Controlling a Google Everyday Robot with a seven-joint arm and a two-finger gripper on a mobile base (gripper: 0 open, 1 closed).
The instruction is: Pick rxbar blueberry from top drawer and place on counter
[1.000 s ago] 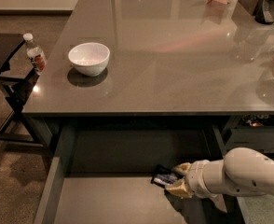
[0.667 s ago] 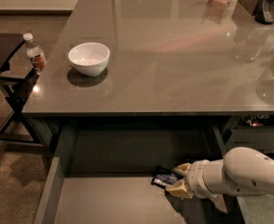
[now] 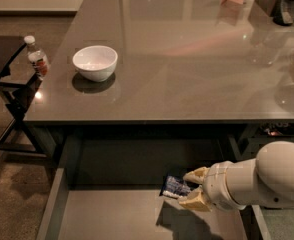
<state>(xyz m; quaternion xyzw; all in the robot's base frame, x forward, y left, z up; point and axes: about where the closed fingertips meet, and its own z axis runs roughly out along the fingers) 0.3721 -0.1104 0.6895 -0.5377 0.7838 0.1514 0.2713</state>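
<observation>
Tool (image 3: 186,189) grips rxbar blueberry (image 3: 173,186) in top drawer (image 3: 112,216).

The white arm (image 3: 282,176) is reaching in from the right at the near edge of the scene, sloping steeply down and pointing left. Its wrist (image 3: 227,184) is tapering into the gripper (image 3: 188,189), which is sitting low, near and right of centre. Its two tan fingers (image 3: 196,174) are pointing left and pinching the right end of the bar (image 3: 173,186) between them.
</observation>
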